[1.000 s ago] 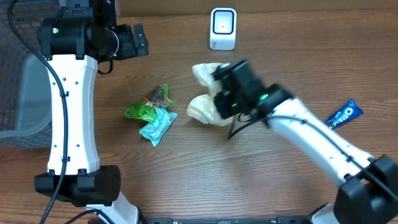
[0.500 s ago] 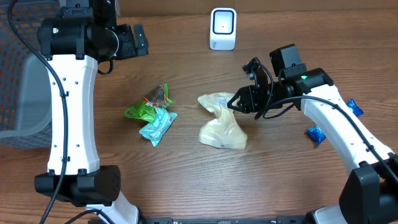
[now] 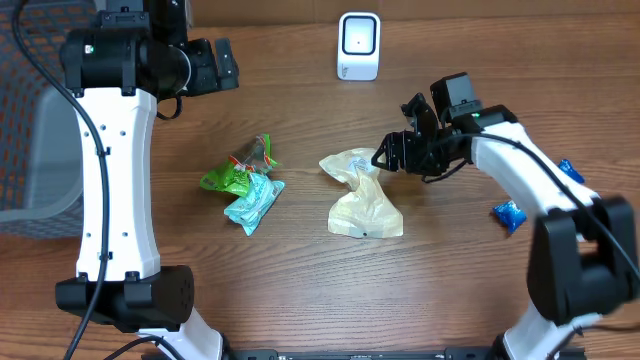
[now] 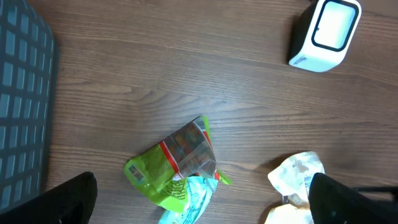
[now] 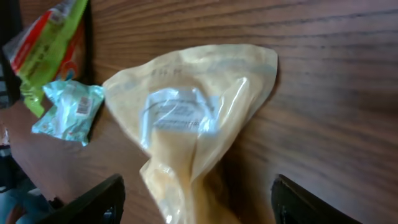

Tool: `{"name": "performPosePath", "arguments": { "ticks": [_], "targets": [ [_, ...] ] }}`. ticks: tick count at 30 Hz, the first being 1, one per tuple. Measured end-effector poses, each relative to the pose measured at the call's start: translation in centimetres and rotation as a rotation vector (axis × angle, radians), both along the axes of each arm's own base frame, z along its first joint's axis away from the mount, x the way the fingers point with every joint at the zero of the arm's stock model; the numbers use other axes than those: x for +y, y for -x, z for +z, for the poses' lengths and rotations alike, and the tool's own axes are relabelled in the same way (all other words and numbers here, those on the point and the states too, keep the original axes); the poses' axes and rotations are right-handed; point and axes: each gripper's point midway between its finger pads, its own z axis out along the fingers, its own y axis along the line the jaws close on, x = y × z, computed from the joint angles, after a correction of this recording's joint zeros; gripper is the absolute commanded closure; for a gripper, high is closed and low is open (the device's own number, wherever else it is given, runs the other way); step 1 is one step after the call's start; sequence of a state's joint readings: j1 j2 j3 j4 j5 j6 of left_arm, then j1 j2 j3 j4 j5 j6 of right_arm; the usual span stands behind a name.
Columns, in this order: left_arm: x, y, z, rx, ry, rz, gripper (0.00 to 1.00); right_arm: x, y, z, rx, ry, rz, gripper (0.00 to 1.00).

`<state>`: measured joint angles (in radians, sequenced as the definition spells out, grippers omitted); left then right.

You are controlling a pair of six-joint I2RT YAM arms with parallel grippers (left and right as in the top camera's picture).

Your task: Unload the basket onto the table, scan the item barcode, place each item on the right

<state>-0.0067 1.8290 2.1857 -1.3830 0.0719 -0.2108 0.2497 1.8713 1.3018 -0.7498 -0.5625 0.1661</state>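
Pale yellow bag (image 3: pixel 362 200) lies flat near the middle of the tabletop (image 3: pixel 300 290), pinched at its waist, with a whitish label patch facing up. Right fingers (image 5: pixel 93 202) are spread wide and not clamped on anything. From overhead they sit just beside the bag's far right corner; contact cannot be told. Left fingers (image 4: pixel 62 202) are fully apart and empty, over the far left of the tabletop. Scanner (image 3: pixel 358 45) stands at the far edge, well apart from the bag. Green packet (image 3: pixel 232 170) and teal packet (image 3: pixel 253 200) lie touching, left of the bag. Small blue packet (image 3: pixel 508 215) lies toward the right edge.
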Motion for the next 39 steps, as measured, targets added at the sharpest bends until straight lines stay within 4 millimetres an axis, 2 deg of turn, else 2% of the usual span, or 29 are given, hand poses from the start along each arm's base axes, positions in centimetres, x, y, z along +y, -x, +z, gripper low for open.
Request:
{"name": "performPosePath", "arguments": {
  "ticks": [3, 5, 8, 12, 14, 17, 19, 24, 27, 28, 32, 36, 38, 39],
  "targets": [
    [0.0, 0.0, 0.0, 0.0, 0.0, 0.0, 0.0, 0.8, -0.7, -1.5, -0.021, -0.019, 0.043, 0.28],
    [0.0, 0.0, 0.0, 0.0, 0.0, 0.0, 0.0, 1.4, -0.5, -1.5, -0.029, 0.001, 0.068, 0.23],
    [0.0, 0.0, 0.0, 0.0, 0.0, 0.0, 0.0, 2.9, -0.9, -0.3, -0.082, 0.086, 0.127, 0.17],
    [0.0, 0.0, 0.0, 0.0, 0.0, 0.0, 0.0, 5.8, -1.6, 2.1, -0.232, 0.254, 0.212, 0.15],
    [0.0, 0.0, 0.0, 0.0, 0.0, 0.0, 0.0, 6.8, -1.3, 2.4, -0.281, 0.327, 0.244, 0.15],
    [0.0, 0.0, 0.0, 0.0, 0.0, 0.0, 0.0, 7.5, 0.3, 1.6, -0.318, 0.483, 0.299, 0.14],
    [0.0, 0.0, 0.0, 0.0, 0.0, 0.0, 0.0, 7.6, 0.6, 0.9, -0.35, 0.575, 0.318, 0.14],
    [0.0, 0.0, 0.0, 0.0, 0.0, 0.0, 0.0, 7.2, 1.2, -2.4, -0.373, 0.8, 0.376, 0.14],
    [0.0, 0.0, 0.0, 0.0, 0.0, 0.0, 0.0, 6.6, 1.0, -4.0, -0.37, 0.877, 0.389, 0.15],
    [0.0, 0.0, 0.0, 0.0, 0.0, 0.0, 0.0, 6.4, 0.8, -4.4, -0.374, 0.902, 0.387, 0.17],
    [0.0, 0.0, 0.0, 0.0, 0.0, 0.0, 0.0, 6.1, -0.3, -4.4, -0.417, 0.946, 0.36, 0.41],
    [0.0, 0.0, 0.0, 0.0, 0.0, 0.0, 0.0, 5.6, -0.6, -4.2, -0.429, 0.972, 0.35, 0.59],
    [0.0, 0.0, 0.0, 0.0, 0.0, 0.0, 0.0, 5.5, -0.7, -4.1, -0.432, 0.982, 0.348, 0.75],
    [0.0, 0.0, 0.0, 0.0, 0.0, 0.0, 0.0, 5.4, -0.7, -4.1, -0.435, 0.99, 0.354, 0.86]
  ]
}}
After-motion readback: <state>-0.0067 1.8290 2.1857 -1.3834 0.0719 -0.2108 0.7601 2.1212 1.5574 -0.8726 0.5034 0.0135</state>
